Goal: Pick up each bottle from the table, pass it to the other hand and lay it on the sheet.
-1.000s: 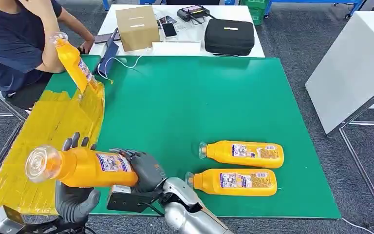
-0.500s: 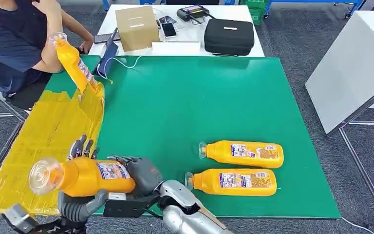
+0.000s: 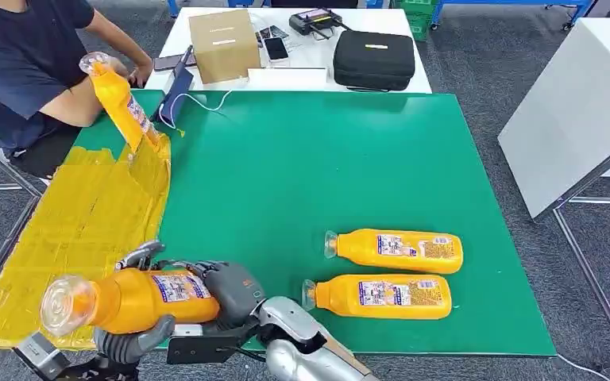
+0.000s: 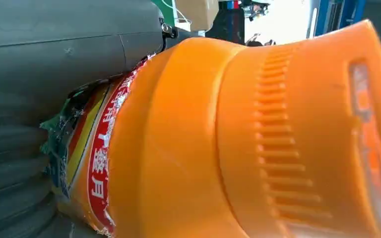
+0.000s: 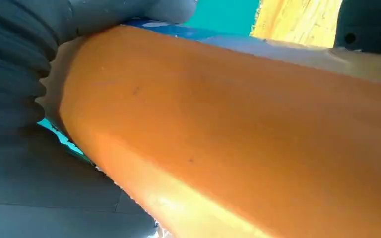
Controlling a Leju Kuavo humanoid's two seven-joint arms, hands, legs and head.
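An orange bottle (image 3: 139, 298) with a clear cap lies sideways in the air over the front edge of the yellow sheet (image 3: 71, 222). My right hand (image 3: 230, 287) grips its base end. My left hand (image 3: 131, 333) wraps its neck half, thumb under and fingers (image 3: 141, 254) curled over the top. The left wrist view shows the bottle (image 4: 258, 139) pressed against my left hand (image 4: 54, 74). In the right wrist view the bottle (image 5: 238, 129) sits against my right hand (image 5: 20, 99). Two more orange bottles (image 3: 397, 251) (image 3: 381, 296) lie on the green mat (image 3: 326, 159).
A person (image 3: 24, 63) at the far left is behind another orange bottle (image 3: 123, 103) tilted on the sheet's far end. A cardboard box (image 3: 224, 44), phones and a black case (image 3: 373, 59) sit on the white table behind. A white cabinet (image 3: 572, 103) stands at right.
The held bottle has sunk a little toward the sheet, and my left hand's fingers have curled over its top. The person's arm has shifted.
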